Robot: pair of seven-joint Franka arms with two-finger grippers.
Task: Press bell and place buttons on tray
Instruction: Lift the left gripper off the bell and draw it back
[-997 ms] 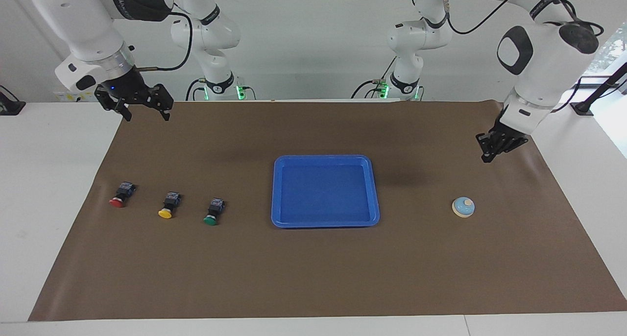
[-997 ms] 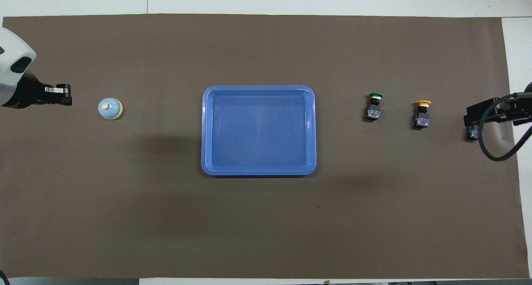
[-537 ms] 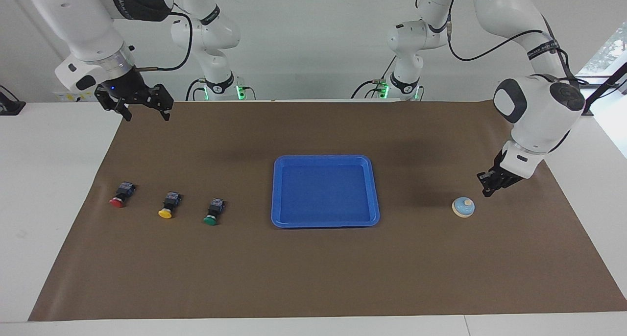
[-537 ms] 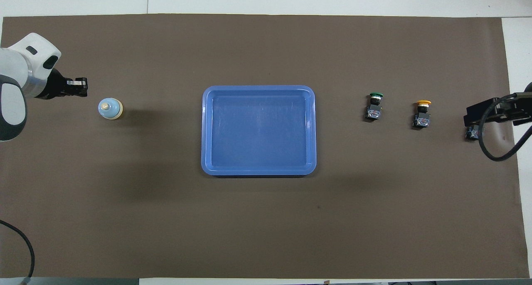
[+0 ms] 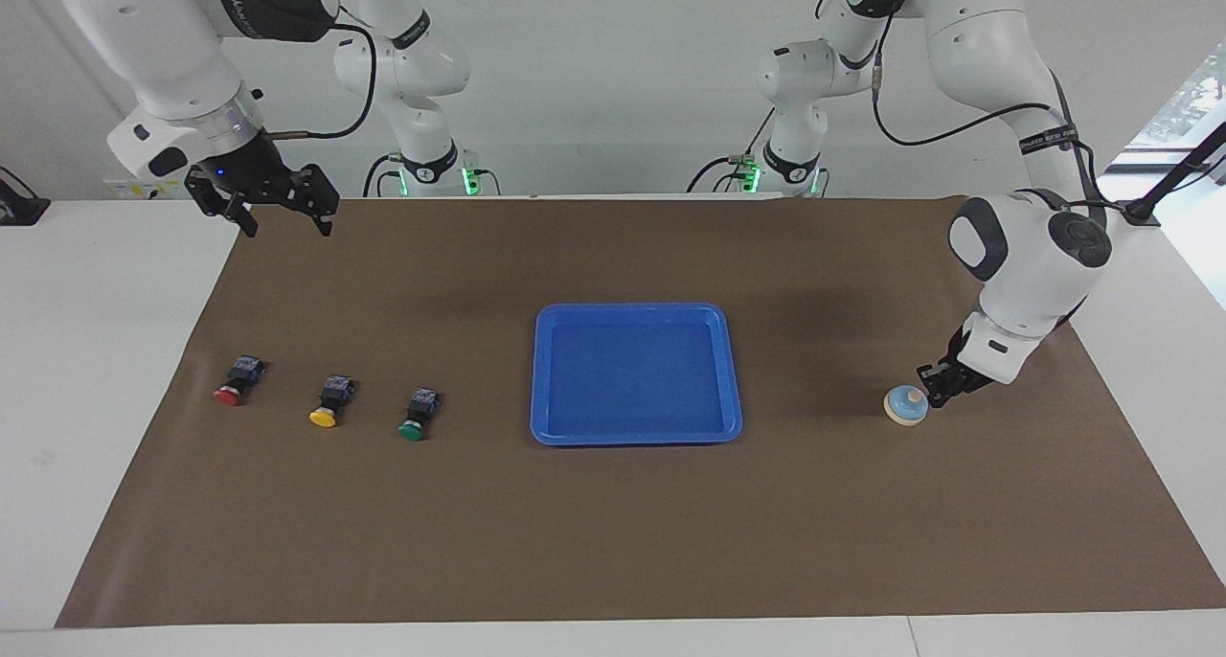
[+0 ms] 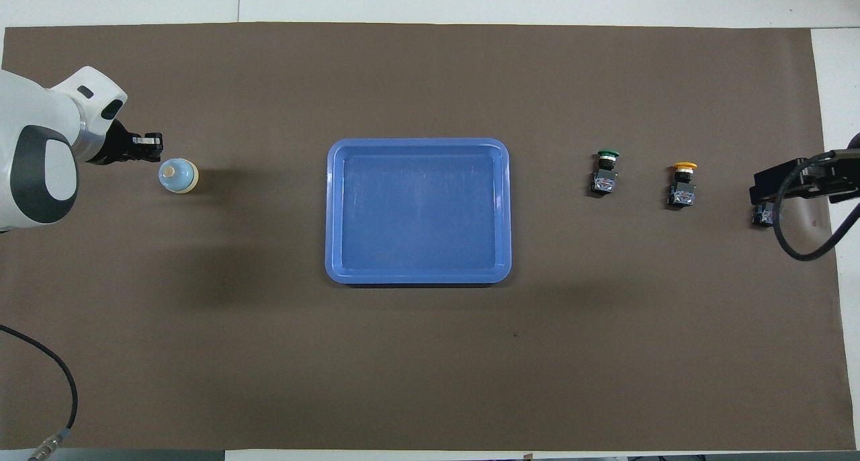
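Brown mat [image 5: 613, 523] covers white table [image 5: 96, 351]; left hand [image 5: 931, 396] closed, right hand [image 5: 283, 215] wide.

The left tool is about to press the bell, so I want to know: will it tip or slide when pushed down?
The bell looks squat, a low dome on a wider flat rim, so tipping seems unlikely. It is small and probably light, lying loose on the brown mat; the left tool sits beside its knob, so an off-centre push might slide it.
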